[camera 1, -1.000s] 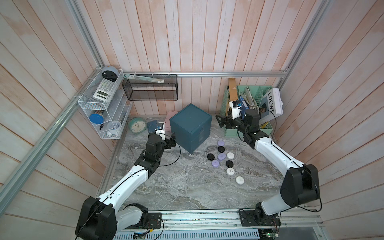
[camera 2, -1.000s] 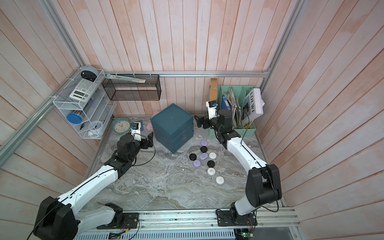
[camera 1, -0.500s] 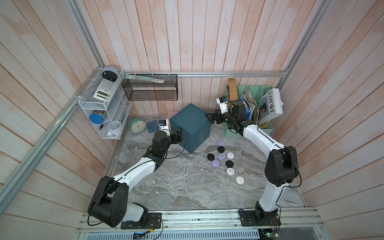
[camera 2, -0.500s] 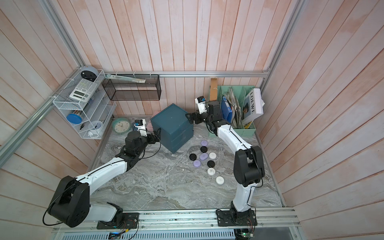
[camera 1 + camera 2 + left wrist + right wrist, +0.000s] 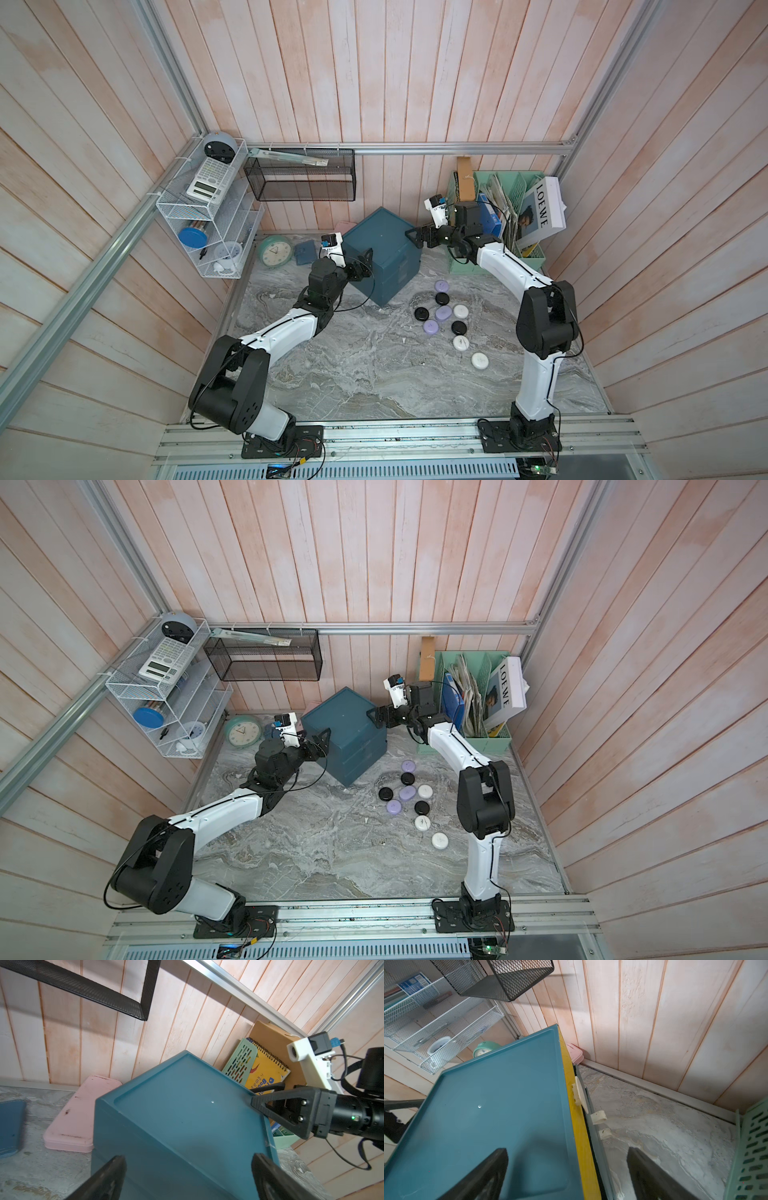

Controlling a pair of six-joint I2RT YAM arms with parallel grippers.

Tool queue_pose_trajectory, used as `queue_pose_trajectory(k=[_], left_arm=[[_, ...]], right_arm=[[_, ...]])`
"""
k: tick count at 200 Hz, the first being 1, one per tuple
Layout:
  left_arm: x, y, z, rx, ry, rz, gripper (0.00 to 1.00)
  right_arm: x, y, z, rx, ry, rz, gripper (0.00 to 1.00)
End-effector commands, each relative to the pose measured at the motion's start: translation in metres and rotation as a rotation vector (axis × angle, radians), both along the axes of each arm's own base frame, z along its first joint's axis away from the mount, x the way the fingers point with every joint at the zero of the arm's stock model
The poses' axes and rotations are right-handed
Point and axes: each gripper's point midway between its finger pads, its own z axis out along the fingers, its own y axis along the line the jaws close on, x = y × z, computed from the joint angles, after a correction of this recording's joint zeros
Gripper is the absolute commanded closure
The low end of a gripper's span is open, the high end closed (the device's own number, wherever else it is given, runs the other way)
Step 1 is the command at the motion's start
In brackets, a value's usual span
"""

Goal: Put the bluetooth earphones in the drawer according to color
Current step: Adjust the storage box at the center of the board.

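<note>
While both arms reach to the drawer (image 5: 384, 249) at the back of the desk (image 5: 374, 374), the left fingers (image 5: 366, 254) are spread wide astride one top corner and the right fingers (image 5: 415, 237) are spread over the opposite corner, holding nothing. Nine earphones (image 5: 442, 313) lie clustered on the desk beside the drawer.

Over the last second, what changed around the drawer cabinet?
Both arms closed in on the drawer from opposite sides. The left gripper came up against one corner and the right gripper reached the opposite corner by the yellow front. Both are open and nothing was taken hold of. The drawer itself and the bluetooth earphones stayed where they were.
</note>
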Motion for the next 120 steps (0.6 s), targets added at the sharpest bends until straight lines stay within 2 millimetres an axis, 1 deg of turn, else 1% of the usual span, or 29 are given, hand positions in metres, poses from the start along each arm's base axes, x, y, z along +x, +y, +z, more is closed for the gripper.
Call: queue_pose_trajectory(k=[1, 17, 36, 80, 83, 88, 120], left_arm=[[0.008, -0.009, 0.017, -0.043, -0.035, -0.036, 0.00], [0.010, -0.007, 0.014, -0.044, -0.039, -0.020, 0.00], [0.011, 0.000, 0.014, -0.060, -0.058, 0.016, 0.00], [0.014, 0.001, 0.004, -0.059, -0.018, 0.009, 0.00], [0.015, 0.002, 0.003, -0.062, -0.015, 0.013, 0.00], [0.016, 0.003, 0.003, -0.066, -0.010, 0.015, 0.00], [0.021, 0.010, -0.002, -0.123, 0.024, 0.016, 0.00]], right_arm=[[-0.006, 0.012, -0.005, 0.011, 0.042, 0.063, 0.05], [-0.007, 0.013, -0.009, -0.001, 0.073, 0.071, 0.07], [-0.011, 0.014, -0.013, -0.013, 0.092, 0.081, 0.08], [-0.026, 0.021, -0.023, -0.015, 0.132, 0.105, 0.10], [-0.027, 0.021, -0.021, -0.011, 0.126, 0.104, 0.11], [-0.029, 0.021, -0.025, -0.008, 0.133, 0.102, 0.10], [-0.041, 0.023, -0.029, 0.015, 0.152, 0.093, 0.11]])
